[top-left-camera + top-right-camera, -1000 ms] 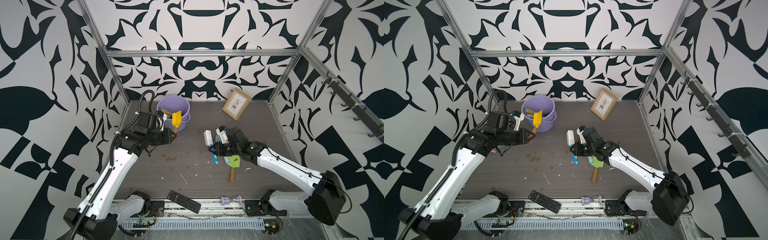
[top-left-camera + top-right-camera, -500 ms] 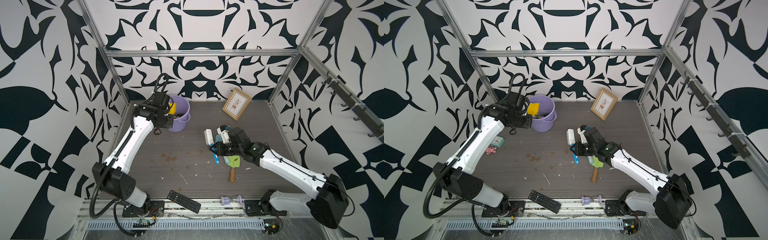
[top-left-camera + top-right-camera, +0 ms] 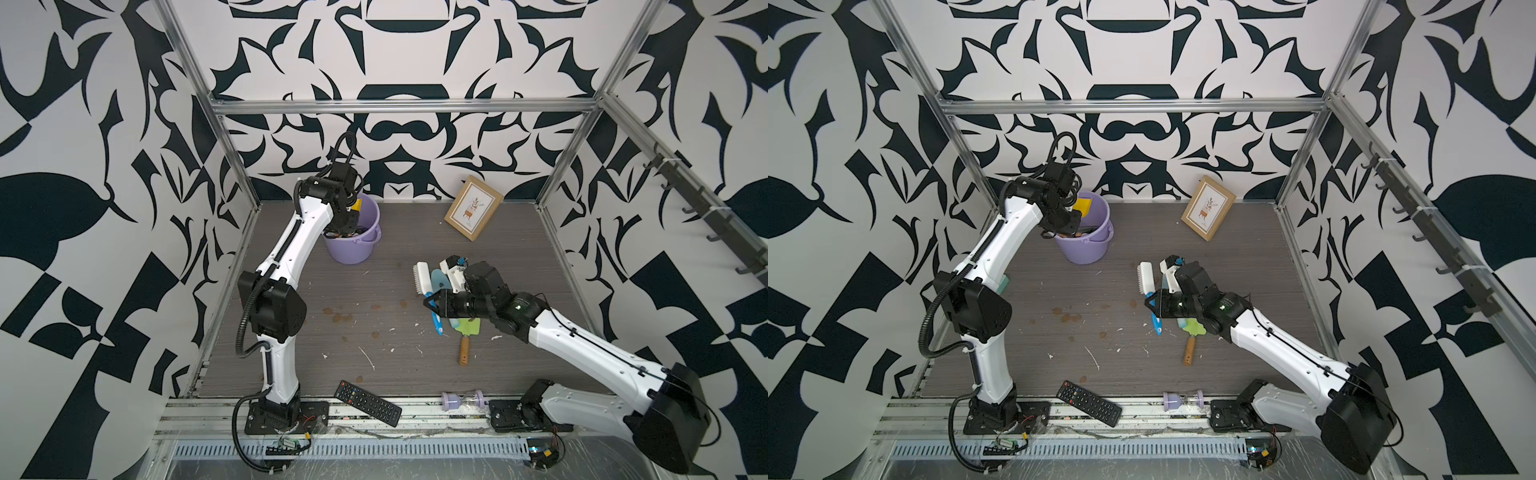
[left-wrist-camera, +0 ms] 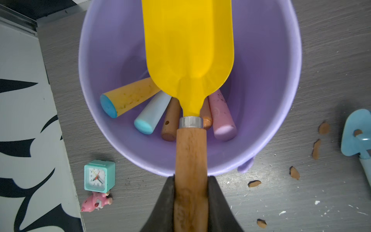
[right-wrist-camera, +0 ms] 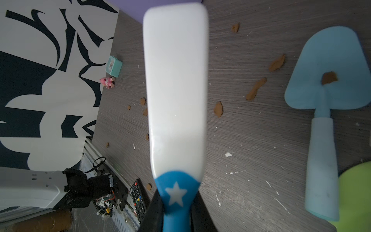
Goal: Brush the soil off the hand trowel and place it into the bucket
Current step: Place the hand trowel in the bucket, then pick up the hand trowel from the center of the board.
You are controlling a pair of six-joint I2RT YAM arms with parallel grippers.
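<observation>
The left arm reaches to the back of the surface (image 3: 515, 249), where the lilac bucket (image 3: 353, 249) stands upright near the back wall. The left gripper (image 4: 191, 177) is clamped tight on the wooden handle of the yellow trowel (image 4: 188, 50), one jaw on each side of the handle. The trowel's blade hangs over the open mouth of the bucket, pointing down into it, and its handle crosses above the rim. I cannot tell whether the blade touches anything inside. The blade looks clean. At the bottom of the bucket lie several other tool handles (image 4: 128, 98): orange, pale blue, wooden and pink.

Towards the middle of the surface the right gripper (image 5: 177, 193) is closed on the blue neck of the white-backed brush (image 5: 176, 80). In a top view the brush (image 3: 420, 277) points away from the arm, bristles facing sideways.

Just beside the brush lies a pale blue trowel (image 5: 329, 68) with one brown clump stuck on its blade, and next to that a green trowel (image 3: 467, 328) with a wooden handle. Crumbs of soil (image 3: 340, 318) are scattered on the surface between the two arms, among thin white scraps. A small teal clock (image 4: 99, 175) and a pink toy (image 4: 96, 201) sit near the bucket by the side wall.
</observation>
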